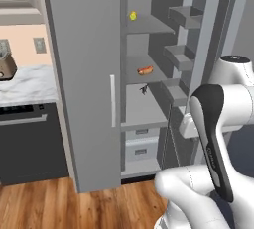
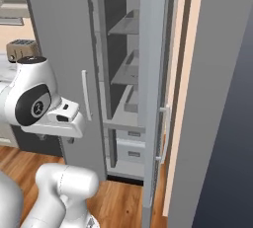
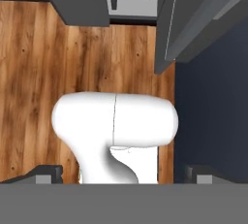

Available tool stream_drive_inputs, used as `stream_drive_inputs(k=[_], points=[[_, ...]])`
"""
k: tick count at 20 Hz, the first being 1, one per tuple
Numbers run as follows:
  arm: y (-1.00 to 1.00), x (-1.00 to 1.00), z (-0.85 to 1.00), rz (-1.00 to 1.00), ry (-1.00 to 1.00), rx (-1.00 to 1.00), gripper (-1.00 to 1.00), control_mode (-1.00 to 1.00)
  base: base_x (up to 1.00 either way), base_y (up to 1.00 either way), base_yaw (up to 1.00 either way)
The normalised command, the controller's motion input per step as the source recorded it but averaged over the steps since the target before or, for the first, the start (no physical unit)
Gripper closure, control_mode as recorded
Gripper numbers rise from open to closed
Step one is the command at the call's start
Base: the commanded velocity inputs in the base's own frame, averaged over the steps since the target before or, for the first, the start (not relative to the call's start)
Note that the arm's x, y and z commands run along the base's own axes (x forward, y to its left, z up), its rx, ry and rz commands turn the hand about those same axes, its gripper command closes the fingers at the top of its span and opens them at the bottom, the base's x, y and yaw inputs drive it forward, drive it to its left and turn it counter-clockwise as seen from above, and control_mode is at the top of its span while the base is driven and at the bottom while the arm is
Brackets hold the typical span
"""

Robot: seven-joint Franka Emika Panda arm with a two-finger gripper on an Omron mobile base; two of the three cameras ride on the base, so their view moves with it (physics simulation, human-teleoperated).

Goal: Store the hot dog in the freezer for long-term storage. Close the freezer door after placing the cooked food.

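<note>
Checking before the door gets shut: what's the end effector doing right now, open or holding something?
End effector: open, holding nothing; its tips stand far apart, pointing down at the floor. The hot dog already lies on a freezer shelf.

The end effector (image 3: 124, 174) points down at the floor (image 3: 43, 72), in front of the freezer (image 1: 144, 104). Ahead and above it, the hot dog (image 1: 145, 69) lies on a freezer shelf; the freezer door (image 1: 201, 49) stands open to its right.
</note>
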Motion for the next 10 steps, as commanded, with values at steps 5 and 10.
stream_drive_inputs(k=[5,10], points=[[0.0,0.0,0.0,0.0,0.0,0.0,-1.0,1.0,0.3,-0.4,0.0],[0.0,0.0,0.0,0.0,0.0,0.0,-1.0,1.0,0.18,-0.47,0.0]])
